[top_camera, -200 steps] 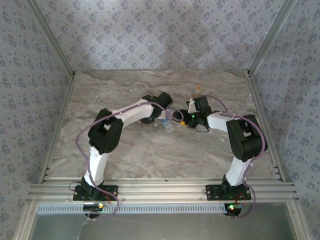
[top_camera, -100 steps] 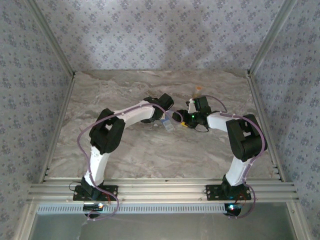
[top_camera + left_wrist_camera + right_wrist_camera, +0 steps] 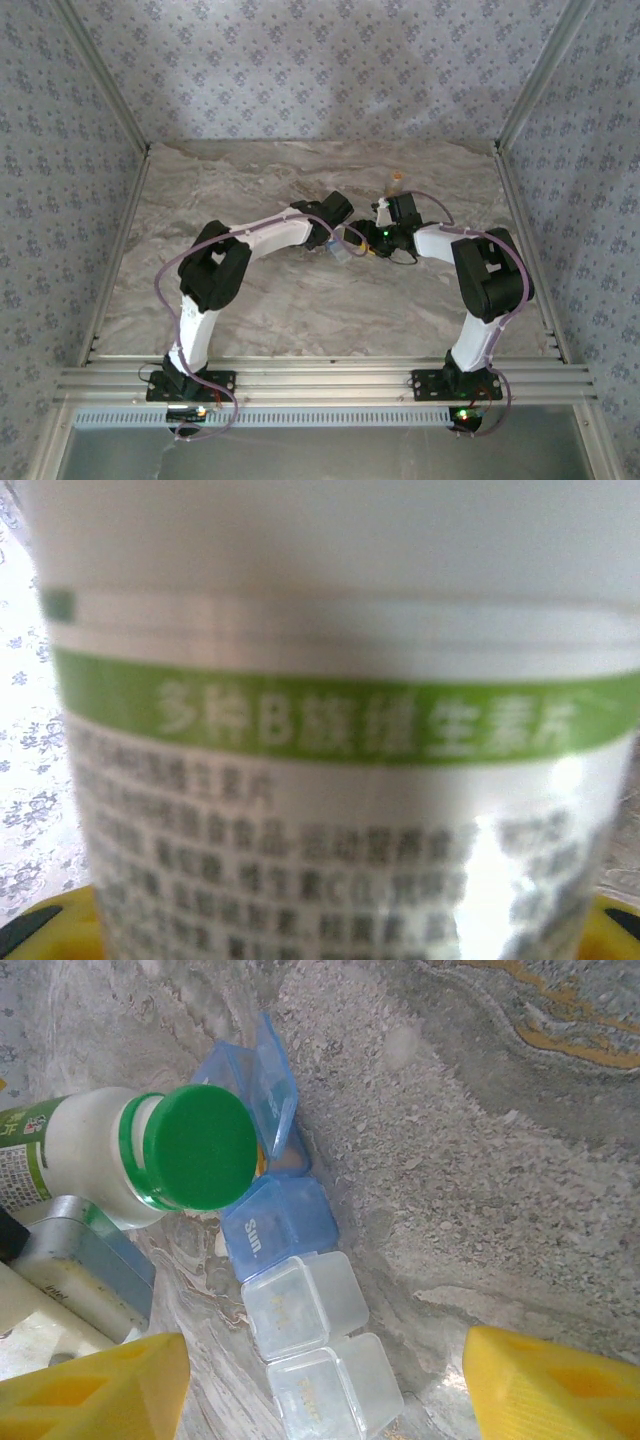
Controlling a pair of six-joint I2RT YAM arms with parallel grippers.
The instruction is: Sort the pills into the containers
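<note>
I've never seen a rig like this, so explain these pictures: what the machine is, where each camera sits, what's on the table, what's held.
Two robot arms are bolted at the near edge of a marble-patterned table, each ending in a two-finger gripper. The wide picture looks down from above and behind: left arm on the left, right arm on the right. The other two come from cameras on the wrists. The left wrist camera shows the label of a white bottle sitting in the left gripper, which appears to grip it. The right wrist camera looks past the open, empty right gripper at that bottle's green cap and at a pill box on the table: blue and clear compartments, one blue lid standing open.
</note>
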